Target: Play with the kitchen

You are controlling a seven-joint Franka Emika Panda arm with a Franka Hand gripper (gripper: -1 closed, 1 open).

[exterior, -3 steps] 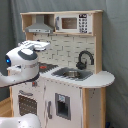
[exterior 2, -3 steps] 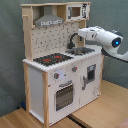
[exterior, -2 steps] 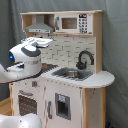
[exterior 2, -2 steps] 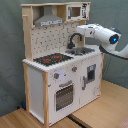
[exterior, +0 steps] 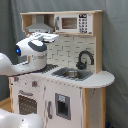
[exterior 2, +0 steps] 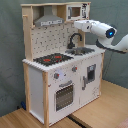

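Note:
The kitchen [exterior: 70, 95] [exterior 2: 60, 80] is a tall white and light-wood toy unit. It has a black-red hob [exterior 2: 52, 59], a grey sink [exterior: 73, 73] [exterior 2: 81, 51], a black tap [exterior: 84, 58] [exterior 2: 74, 39], an oven door [exterior 2: 64, 95], a hood [exterior 2: 48, 20] and a microwave [exterior: 72, 23] [exterior 2: 78, 11]. My gripper [exterior: 46, 37] [exterior 2: 78, 24] hangs above the counter, level with the tiled back wall and just under the hood and microwave shelf. It holds nothing that I can see. The white arm hides the hob in the first exterior view.
The kitchen stands on wooden tabletops [exterior 2: 105, 110] in front of a grey curtain [exterior: 116, 45]. A rounded counter end [exterior: 102, 78] sticks out beside the sink. Part of a white robot body [exterior: 20, 120] fills the first exterior view's lower left corner.
The arm has risen over the counter. The gripper went from about tap height up to just below the hood and microwave shelf.

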